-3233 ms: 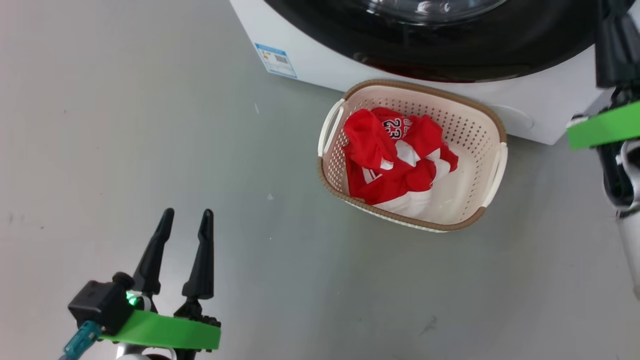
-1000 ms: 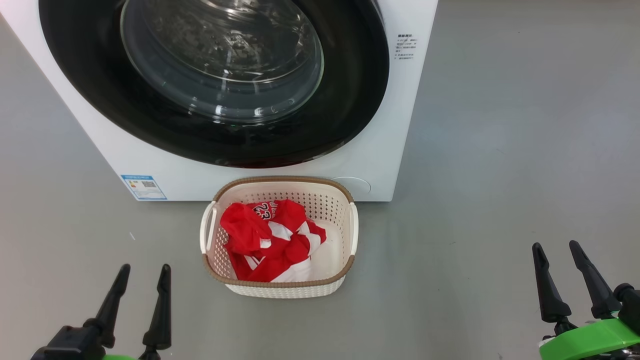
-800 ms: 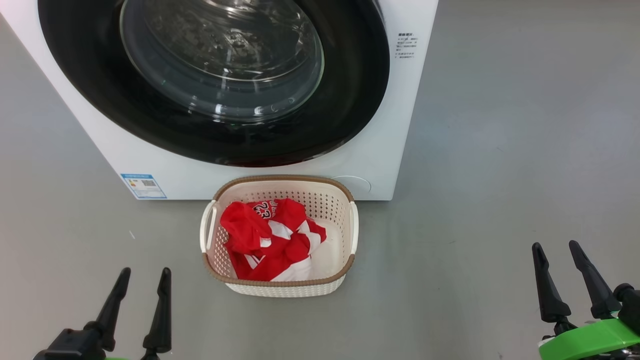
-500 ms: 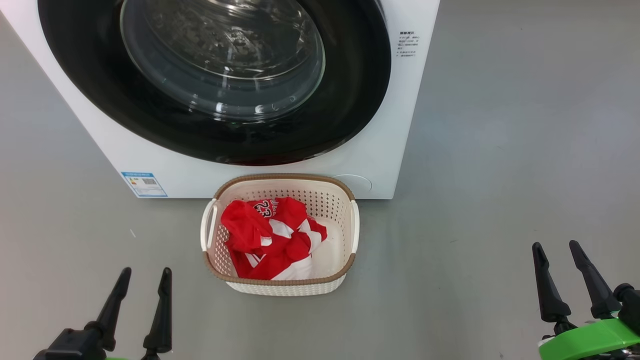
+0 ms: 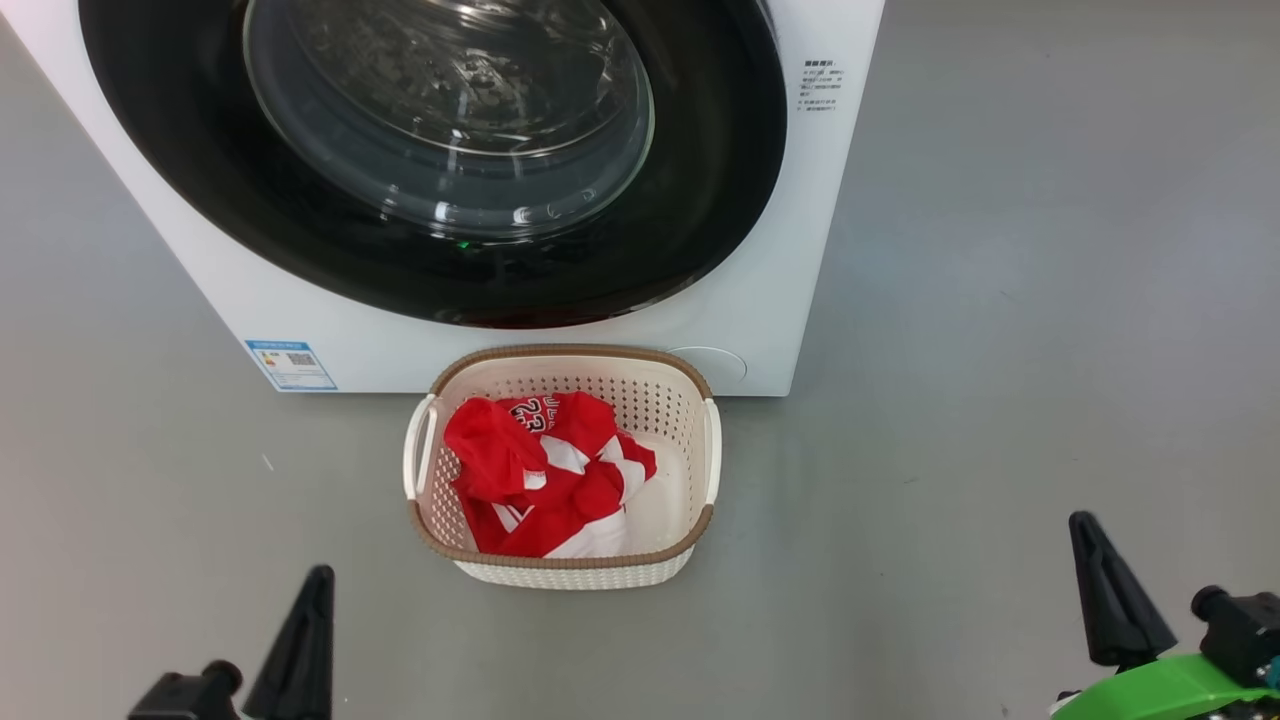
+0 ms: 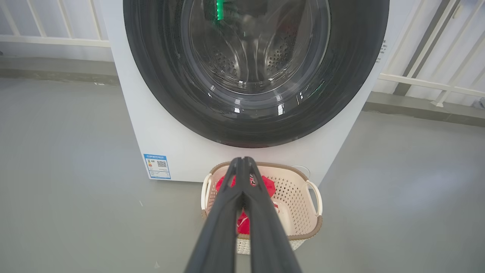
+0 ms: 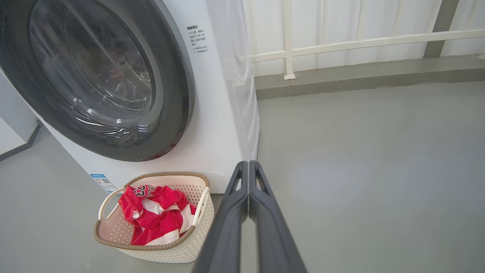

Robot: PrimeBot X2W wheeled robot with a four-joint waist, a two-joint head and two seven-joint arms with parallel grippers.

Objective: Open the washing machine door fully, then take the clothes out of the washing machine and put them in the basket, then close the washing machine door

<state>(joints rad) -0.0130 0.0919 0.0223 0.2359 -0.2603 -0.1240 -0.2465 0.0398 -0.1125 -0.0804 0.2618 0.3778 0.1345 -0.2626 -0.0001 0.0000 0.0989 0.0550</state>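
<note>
Left gripper (image 6: pixel 239 161) and right gripper (image 7: pixel 248 163) are both pinched closed and empty over the floor (image 5: pixel 1000 400). Ahead, the clothes (image 5: pixel 540 475) fill the left side of the basket (image 5: pixel 570 357), below the shut washing machine door (image 5: pixel 700 200). They are likely soft, light and limp, so pinch a raised fold.

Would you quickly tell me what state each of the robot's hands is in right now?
Left hand: closed, fingers pressed together, holding nothing.
Right hand: closed, fingers pressed together, holding nothing.
</note>
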